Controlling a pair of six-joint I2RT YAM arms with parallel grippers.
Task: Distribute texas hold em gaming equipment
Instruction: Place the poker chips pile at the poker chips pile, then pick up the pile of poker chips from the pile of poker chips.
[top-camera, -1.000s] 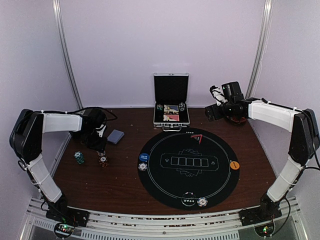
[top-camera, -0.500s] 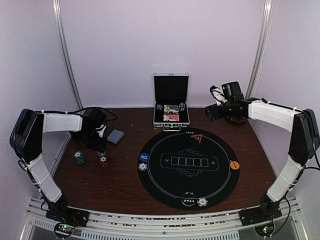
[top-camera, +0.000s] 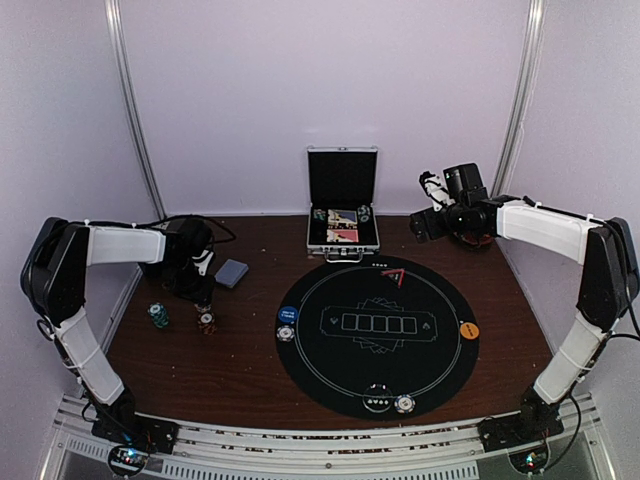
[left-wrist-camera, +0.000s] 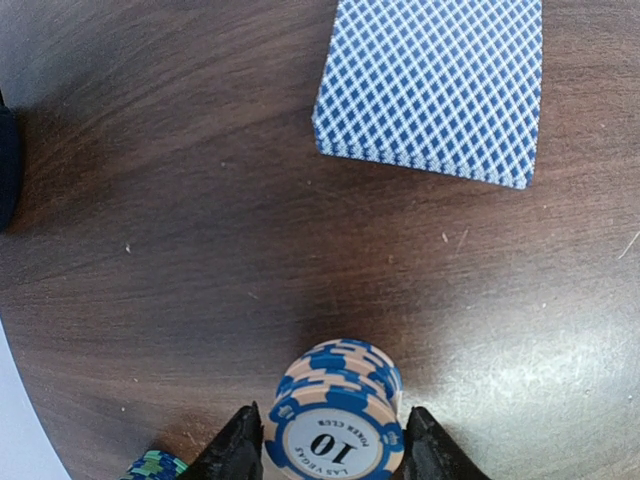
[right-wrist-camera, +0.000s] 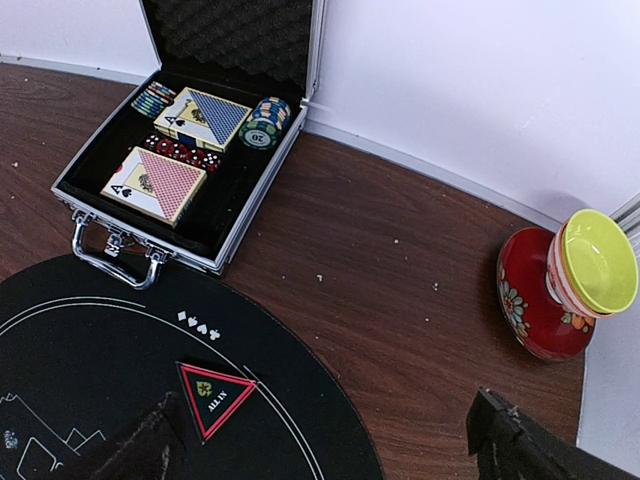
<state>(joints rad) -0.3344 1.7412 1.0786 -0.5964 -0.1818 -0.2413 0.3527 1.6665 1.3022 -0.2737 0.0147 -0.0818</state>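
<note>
My left gripper (left-wrist-camera: 332, 462) is shut on a short stack of blue-and-white "10" poker chips (left-wrist-camera: 335, 420), one finger against each side, low over the table at the left (top-camera: 207, 321). A teal chip stack (top-camera: 158, 315) stands just left of it. A blue-backed card deck (left-wrist-camera: 430, 90) lies beyond the gripper (top-camera: 232, 273). My right gripper (right-wrist-camera: 325, 450) is open and empty, hovering over the far right of the table (top-camera: 425, 222). The round black mat (top-camera: 375, 335) holds a blue button (top-camera: 288, 313), an orange button (top-camera: 469, 329) and white chips (top-camera: 404, 404).
The open silver case (right-wrist-camera: 140, 232) at the back centre (top-camera: 342, 178) holds card boxes and chips. A red plate with a yellow-green bowl (right-wrist-camera: 560, 290) stands at the far right. A red "ALL IN" triangle (right-wrist-camera: 212, 395) lies on the mat. A dark mug edge (left-wrist-camera: 5, 170) is at the left.
The left gripper has edged very slightly toward the far side at the chip stack. The right arm has not moved.
</note>
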